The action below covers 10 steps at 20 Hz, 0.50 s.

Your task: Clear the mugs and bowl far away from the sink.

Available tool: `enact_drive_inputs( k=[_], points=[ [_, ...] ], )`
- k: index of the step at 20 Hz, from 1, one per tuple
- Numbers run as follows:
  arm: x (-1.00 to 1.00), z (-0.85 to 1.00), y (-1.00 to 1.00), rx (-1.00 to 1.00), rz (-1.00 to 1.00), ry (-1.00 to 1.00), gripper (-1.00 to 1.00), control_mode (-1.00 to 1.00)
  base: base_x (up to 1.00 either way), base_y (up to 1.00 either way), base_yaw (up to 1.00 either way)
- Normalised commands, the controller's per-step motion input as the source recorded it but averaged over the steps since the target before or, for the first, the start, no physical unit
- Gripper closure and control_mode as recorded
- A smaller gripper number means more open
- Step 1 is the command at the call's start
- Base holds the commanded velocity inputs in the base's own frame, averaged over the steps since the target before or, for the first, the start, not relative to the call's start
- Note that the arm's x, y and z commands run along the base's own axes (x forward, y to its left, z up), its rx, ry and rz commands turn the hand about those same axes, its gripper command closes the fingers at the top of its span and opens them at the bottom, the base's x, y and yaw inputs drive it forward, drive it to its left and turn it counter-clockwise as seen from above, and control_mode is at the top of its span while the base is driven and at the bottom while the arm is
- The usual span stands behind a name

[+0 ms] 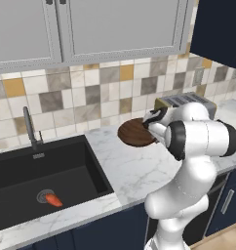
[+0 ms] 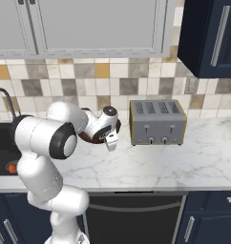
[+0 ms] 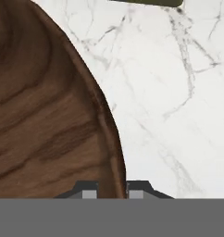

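The dark brown wooden bowl [image 1: 135,133] sits tilted just above the marble counter, to the left of the toaster. My gripper [image 1: 150,125] is shut on its right rim. In the hand view the bowl [image 3: 40,115] covers the left half, and its rim runs down between my two fingertips [image 3: 89,192] at the gripper [image 3: 112,190]. From the right base view the hand [image 2: 108,127] covers most of the bowl [image 2: 85,137]. The black sink [image 1: 42,171] with its grey tap [image 1: 29,128] lies well to the left. The red and green mugs are out of view.
A silver-and-olive toaster [image 2: 157,121] stands against the tiled wall, right of the bowl. An orange carrot-like item [image 1: 54,199] lies by the sink drain. Bare marble counter [image 2: 184,162] stretches to the right of the toaster and in front of it. Cabinets hang overhead.
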Motion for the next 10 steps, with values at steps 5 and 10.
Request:
enact_drive_inputs(
  k=[5, 10],
  points=[
    [-0.41, 0.86, 0.08, 0.0, -0.32, -0.15, 1.0, -1.0, 0.0, 0.0, 0.0],
    [-0.37, 1.0, 0.16, 0.0, -0.31, -0.05, 1.0, -1.0, 0.0, 0.0, 0.0]
  ],
)
